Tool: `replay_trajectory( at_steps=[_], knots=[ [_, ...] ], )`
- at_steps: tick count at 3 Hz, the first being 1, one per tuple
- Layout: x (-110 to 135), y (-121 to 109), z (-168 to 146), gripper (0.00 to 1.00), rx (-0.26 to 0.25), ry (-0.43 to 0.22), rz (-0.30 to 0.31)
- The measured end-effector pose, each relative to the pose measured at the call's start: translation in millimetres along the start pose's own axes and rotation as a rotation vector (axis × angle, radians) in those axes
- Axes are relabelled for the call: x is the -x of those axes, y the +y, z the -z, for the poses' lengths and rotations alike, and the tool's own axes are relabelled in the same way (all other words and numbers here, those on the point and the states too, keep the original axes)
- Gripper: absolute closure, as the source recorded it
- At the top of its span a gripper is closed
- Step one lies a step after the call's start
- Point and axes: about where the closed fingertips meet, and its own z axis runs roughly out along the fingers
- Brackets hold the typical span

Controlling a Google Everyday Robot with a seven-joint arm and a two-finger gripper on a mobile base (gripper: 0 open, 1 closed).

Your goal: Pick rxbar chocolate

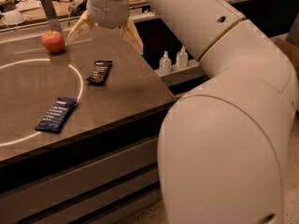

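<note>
Fingers, two of them, are hanging spread wide above the far part of the worktop, and I am gripping nothing. One rxbar chocolate is lying flat on the worktop, below the gap between them and toward the near edge. One dark blue bar is lying farther on past it, well apart from my fingers. One red apple is sitting near one fingertip. Two small bottles are standing on a ledge off the worktop, beyond my other finger.
</note>
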Motion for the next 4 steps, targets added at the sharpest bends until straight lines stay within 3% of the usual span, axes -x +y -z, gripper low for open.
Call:
replay_trajectory(
  at_steps=[1,2,4],
  knots=[
    [-16,-16,-30,0.00,-0.007,-0.034,0.057],
    [-29,-25,-60,0.00,-0.014,-0.072,0.051],
    [-38,-36,-118,0.00,0.048,-0.133,-0.059]
  ],
)
